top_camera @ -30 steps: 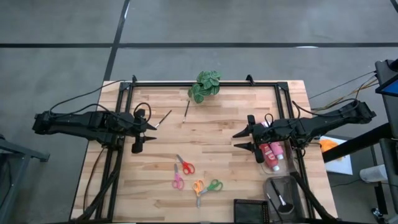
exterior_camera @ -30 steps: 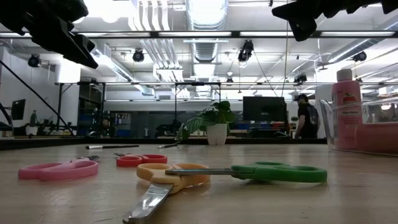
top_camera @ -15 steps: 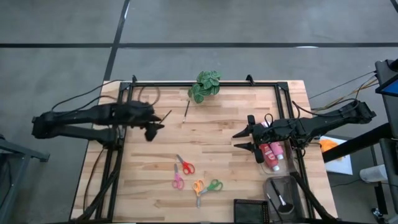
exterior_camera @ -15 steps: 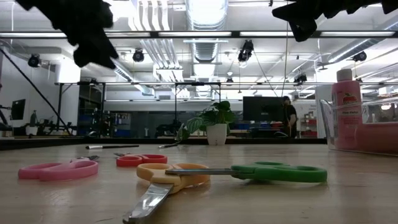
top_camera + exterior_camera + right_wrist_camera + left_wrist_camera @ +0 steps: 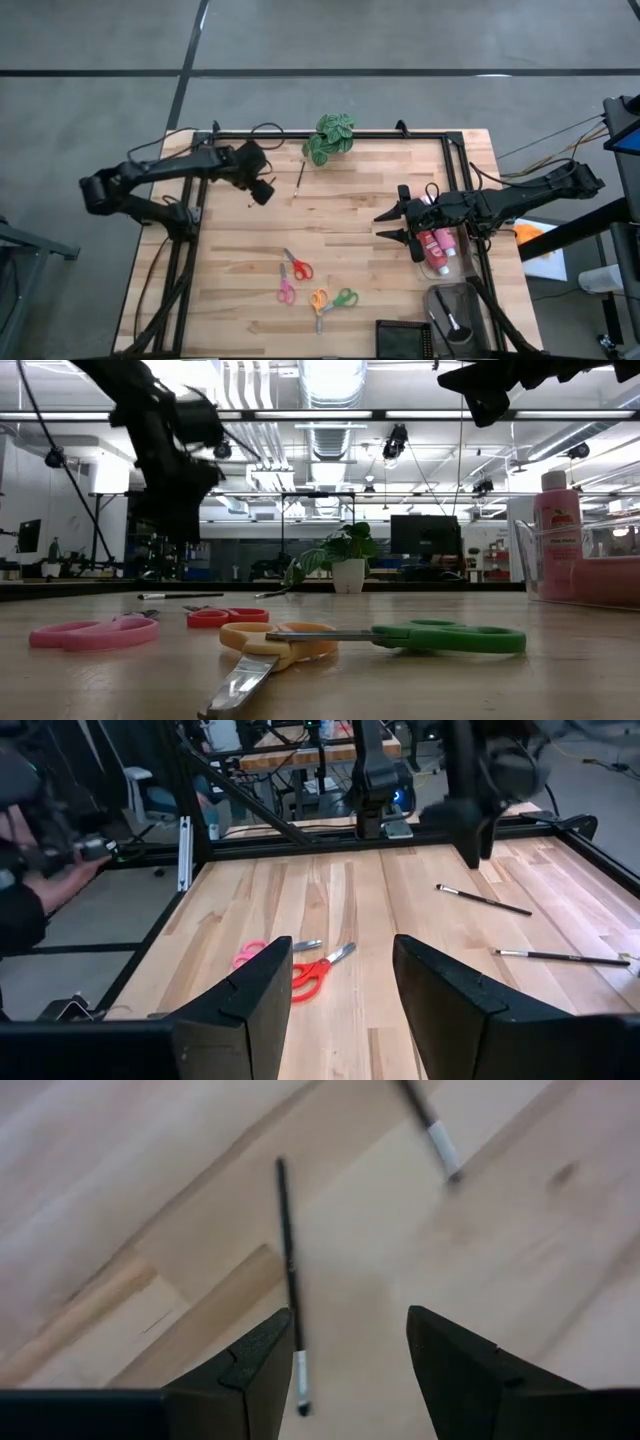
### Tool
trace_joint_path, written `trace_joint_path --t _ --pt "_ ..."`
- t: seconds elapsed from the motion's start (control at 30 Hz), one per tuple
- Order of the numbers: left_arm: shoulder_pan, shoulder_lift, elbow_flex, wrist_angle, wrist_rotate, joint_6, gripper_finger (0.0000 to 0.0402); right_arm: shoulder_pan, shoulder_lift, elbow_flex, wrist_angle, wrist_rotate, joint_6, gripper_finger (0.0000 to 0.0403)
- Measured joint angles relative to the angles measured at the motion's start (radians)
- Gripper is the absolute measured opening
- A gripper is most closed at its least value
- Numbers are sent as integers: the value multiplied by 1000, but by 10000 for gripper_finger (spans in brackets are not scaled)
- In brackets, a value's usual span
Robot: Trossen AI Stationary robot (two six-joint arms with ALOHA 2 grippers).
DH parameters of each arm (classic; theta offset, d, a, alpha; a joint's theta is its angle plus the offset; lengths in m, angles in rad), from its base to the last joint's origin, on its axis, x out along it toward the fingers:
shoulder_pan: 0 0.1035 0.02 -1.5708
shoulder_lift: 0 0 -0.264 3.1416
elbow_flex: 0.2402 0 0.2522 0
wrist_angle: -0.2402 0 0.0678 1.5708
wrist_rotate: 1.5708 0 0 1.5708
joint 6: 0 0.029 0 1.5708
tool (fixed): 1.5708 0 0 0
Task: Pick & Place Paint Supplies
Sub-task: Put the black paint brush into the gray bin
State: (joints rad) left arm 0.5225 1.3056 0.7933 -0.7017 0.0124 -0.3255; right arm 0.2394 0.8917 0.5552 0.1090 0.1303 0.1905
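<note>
While the left hand (image 5: 262,191) hovers over the far left part of the desk (image 5: 350,240), its fingers (image 5: 262,1360) stand parted and empty, with one thin brush (image 5: 290,1280) lying on the wood just below them, its tip between them. A second brush (image 5: 300,174) lies nearby, close to the plant (image 5: 329,137). At the desk's right side, the right hand (image 5: 392,226) waits with fingers apart, empty, just beside a clear container (image 5: 447,252) holding the paint bottles (image 5: 432,247).

No legible text or labels
</note>
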Motion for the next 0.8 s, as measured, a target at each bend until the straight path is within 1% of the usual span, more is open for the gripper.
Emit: trace_joint_path --t 0.13,0.3,0.5,0.63,0.8 --pt "31 107 0 3 -2 13 197 0 0 0 0 0 0 171" --pt "31 227 0 45 0 71 197 0 0 0 0 0 0 171" --pt "31 325 4 108 -7 91 192 0 0 0 0 0 0 171" --pt "32 342 6 111 -6 91 168 0 0 0 0 0 0 171" --pt "32 338 3 126 -18 94 113 0 0 0 0 0 0 171"
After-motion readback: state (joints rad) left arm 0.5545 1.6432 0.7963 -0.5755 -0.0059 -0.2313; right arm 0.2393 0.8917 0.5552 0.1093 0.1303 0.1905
